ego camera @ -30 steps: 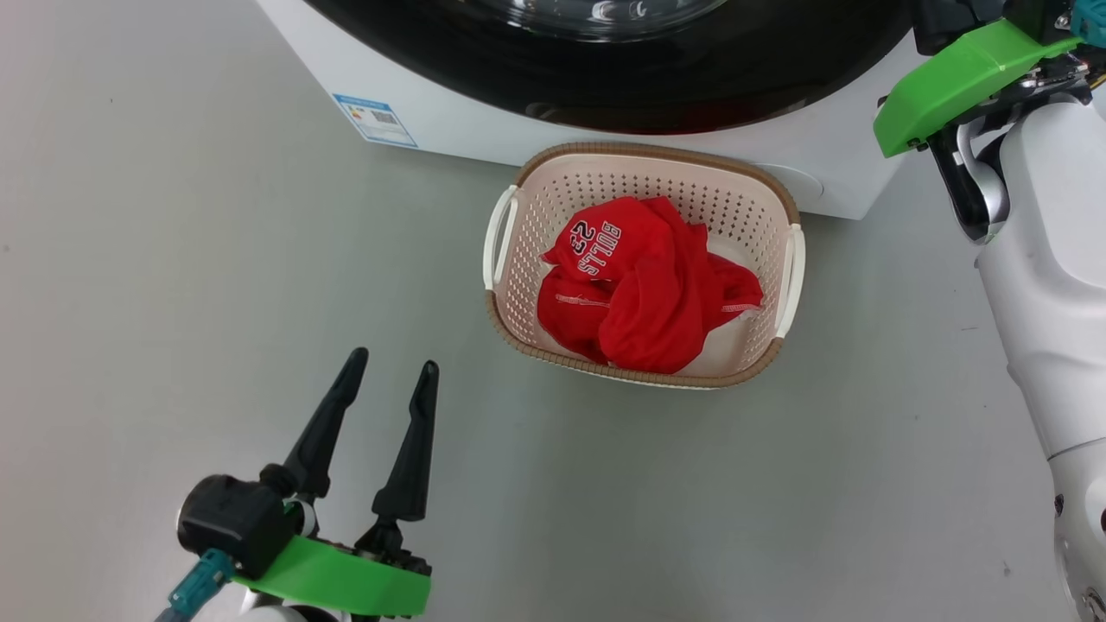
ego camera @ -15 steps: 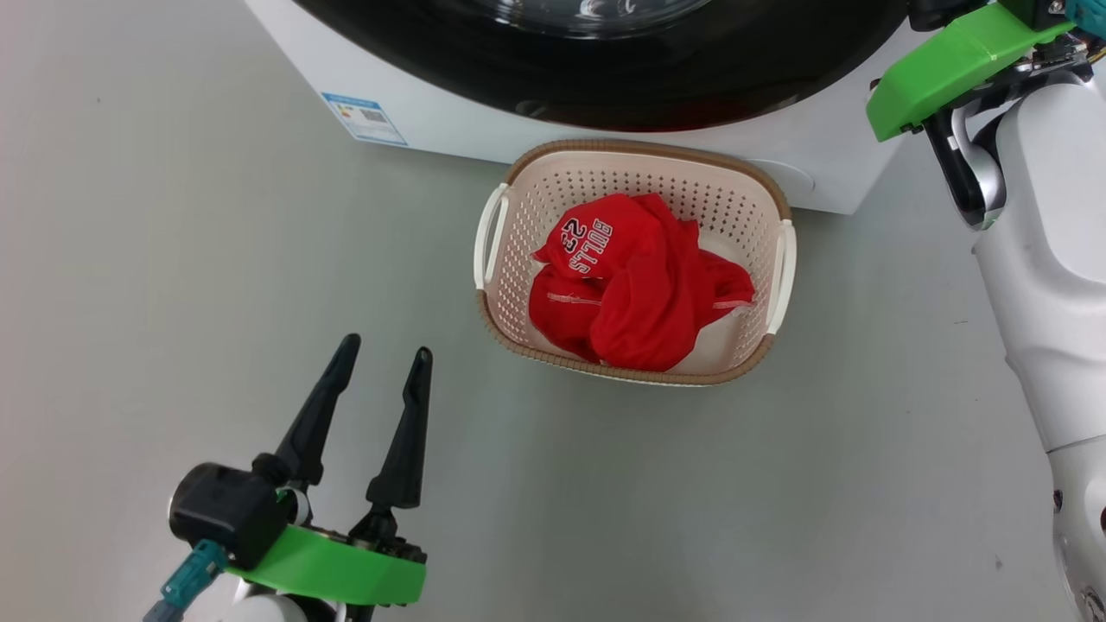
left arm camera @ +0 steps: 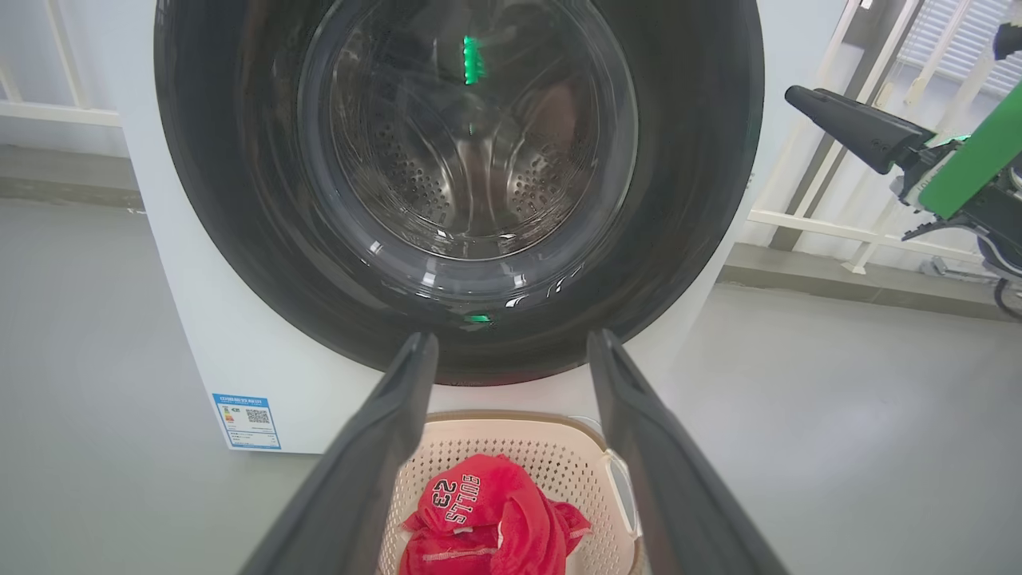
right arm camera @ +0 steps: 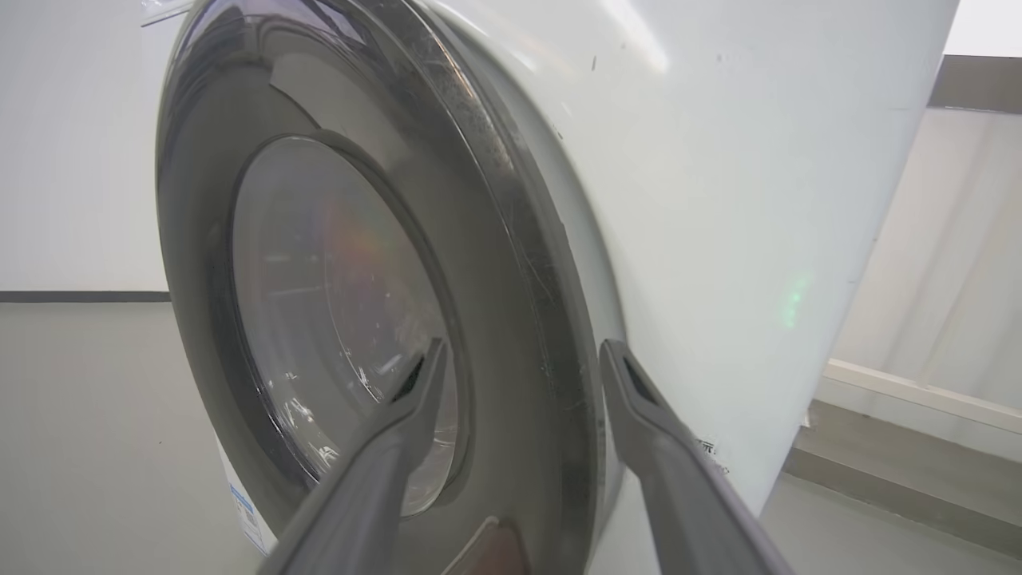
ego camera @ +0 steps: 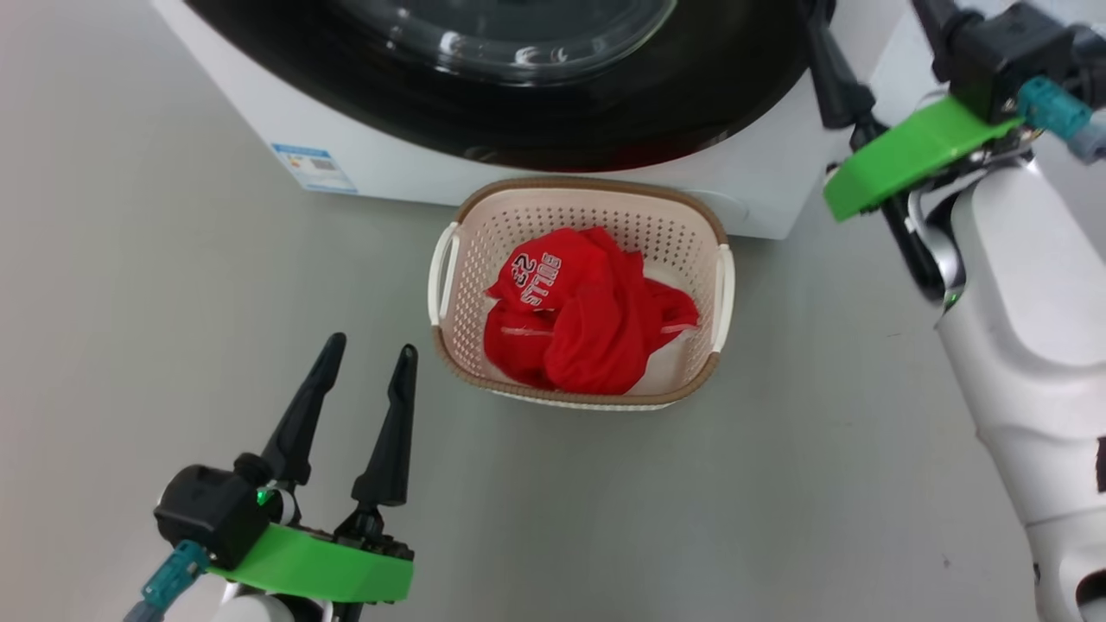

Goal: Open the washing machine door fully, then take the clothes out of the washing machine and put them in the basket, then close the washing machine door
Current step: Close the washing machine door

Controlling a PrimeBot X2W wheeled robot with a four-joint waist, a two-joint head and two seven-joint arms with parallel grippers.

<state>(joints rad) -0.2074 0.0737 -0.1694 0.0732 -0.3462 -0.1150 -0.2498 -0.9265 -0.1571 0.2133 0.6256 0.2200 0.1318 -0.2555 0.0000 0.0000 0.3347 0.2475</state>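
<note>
washing machine door (left arm camera: 239, 200) looks shut flush, latch unclear. clothes (ego camera: 579, 320) in basket (ego camera: 587, 186), near side of washing machine (left arm camera: 200, 335). left gripper (ego camera: 371, 347) and right gripper (right arm camera: 523, 359) both spread wide, empty.

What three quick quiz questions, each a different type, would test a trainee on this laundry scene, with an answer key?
1. True or false: the clothes lie in the basket.
2. The washing machine door is: A) swung wide open, B) shut against the washing machine, C) taken off.
3. Fill in: the left gripper's jaws stand ____.
Key: 1 true; 2 B; 3 open.
</note>
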